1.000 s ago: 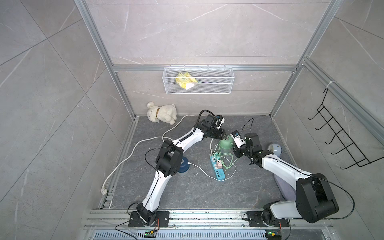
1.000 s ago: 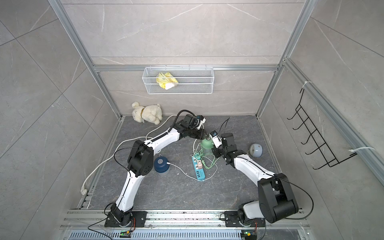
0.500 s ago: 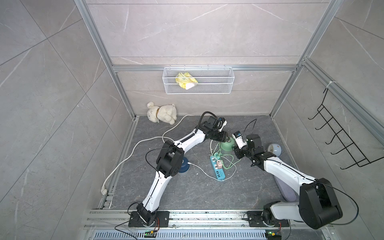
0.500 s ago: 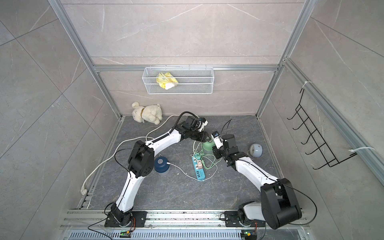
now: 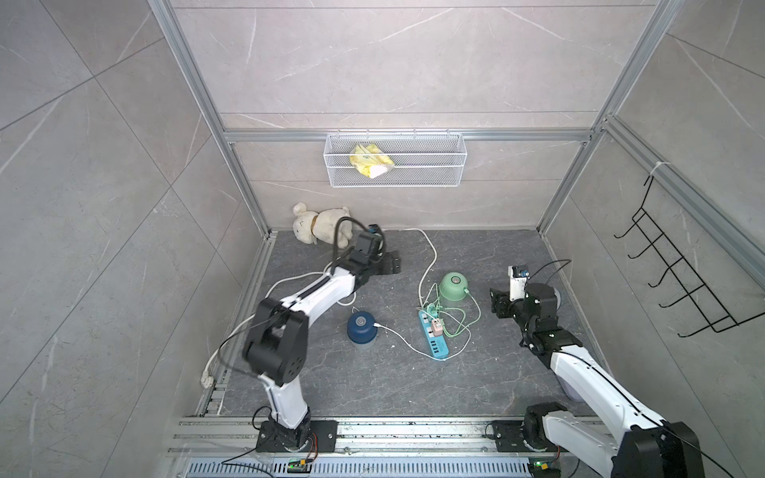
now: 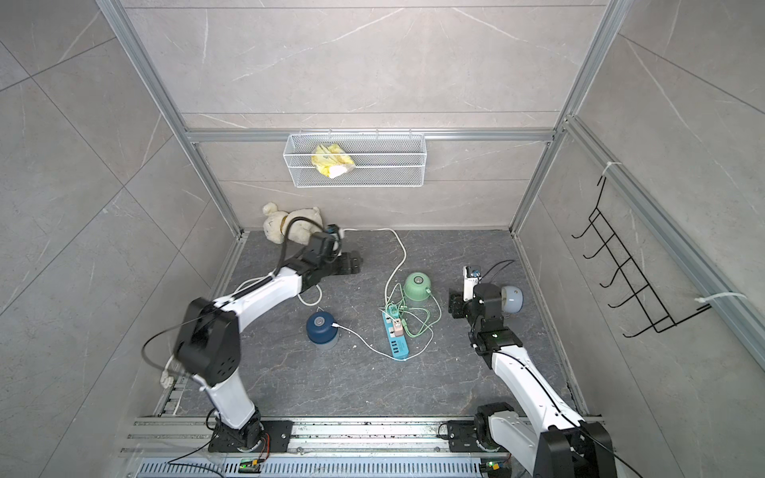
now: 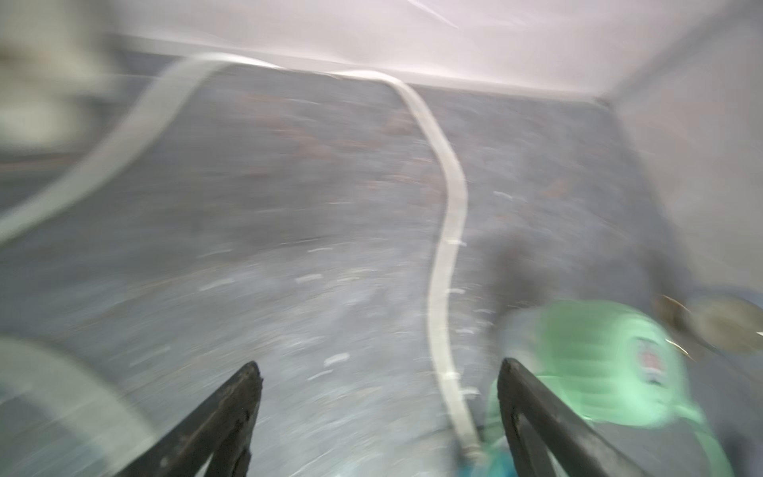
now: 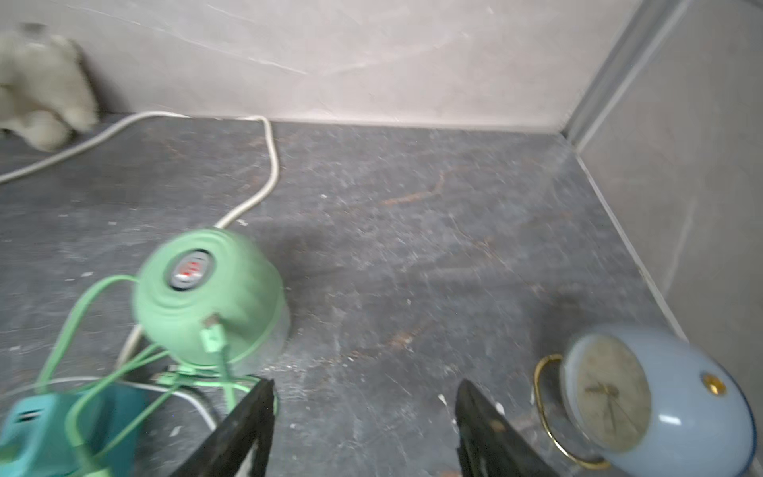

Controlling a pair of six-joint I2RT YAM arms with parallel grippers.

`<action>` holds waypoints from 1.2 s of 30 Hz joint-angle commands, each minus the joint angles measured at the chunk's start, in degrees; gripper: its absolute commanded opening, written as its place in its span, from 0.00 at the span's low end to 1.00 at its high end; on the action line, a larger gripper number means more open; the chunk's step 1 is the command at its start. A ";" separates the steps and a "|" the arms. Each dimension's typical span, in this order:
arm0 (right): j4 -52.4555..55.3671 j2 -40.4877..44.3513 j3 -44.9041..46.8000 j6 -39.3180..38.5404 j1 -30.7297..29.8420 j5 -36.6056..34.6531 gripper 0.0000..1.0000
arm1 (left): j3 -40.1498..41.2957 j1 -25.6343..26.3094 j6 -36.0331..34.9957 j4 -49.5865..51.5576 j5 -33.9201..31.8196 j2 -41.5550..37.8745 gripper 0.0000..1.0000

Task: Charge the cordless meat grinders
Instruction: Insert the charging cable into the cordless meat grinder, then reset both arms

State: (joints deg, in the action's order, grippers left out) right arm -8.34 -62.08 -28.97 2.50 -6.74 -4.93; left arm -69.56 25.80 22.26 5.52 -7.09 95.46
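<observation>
Judging by how things lie, both grinders look plugged in. The green grinder (image 8: pixel 206 297) stands just behind the strip (image 5: pixel 434 341), with the plug (image 8: pixel 212 335) of the green cable (image 8: pixel 225 371) in its side. The blue grinder (image 5: pixel 361 327) sits near the left arm (image 5: pixel 314 294), and a white cable (image 5: pixel 391 330) runs from it to the strip.

Your left gripper (image 7: pixel 377 367) hangs with jaws apart and empty, well clear of the green grinder. Your right gripper (image 8: pixel 365 384) is also spread and empty, between the green grinder and the clock (image 8: pixel 656 400).

Your main risk is the slack. The green cable lies in loose loops around the strip, close to the right gripper. If you sweep low there, a finger can hook a loop and pull the plug out or tip the grinder.

The strip's cord (image 8: pixel 274 169) passes under the left arm. Dragging that arm across it can shift the strip and tug both cables.

The left elbow is well to the left of the blue grinder, but a careless swing can knock it. The clock is just beside the right gripper and can be bumped over.

You cannot tell from here whether either plug is fully seated.
</observation>
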 commanded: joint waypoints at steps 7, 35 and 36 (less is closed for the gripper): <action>-37.14 -22.34 6.53 0.18 0.95 -7.29 0.71 | 26.56 -19.39 -12.72 -12.12 -15.32 -20.36 0.90; -47.63 -25.76 10.25 -0.79 2.54 0.27 0.92 | 48.63 -30.73 -21.21 -53.50 8.21 -9.49 1.00; -47.65 -25.73 10.25 -0.80 2.53 0.27 0.92 | 48.47 -30.74 -21.33 -52.61 8.10 -9.73 1.00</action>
State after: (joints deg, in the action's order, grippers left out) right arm -54.11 -87.33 -19.00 1.72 -4.51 -5.21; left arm -19.79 -5.17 1.28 -42.72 0.38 86.76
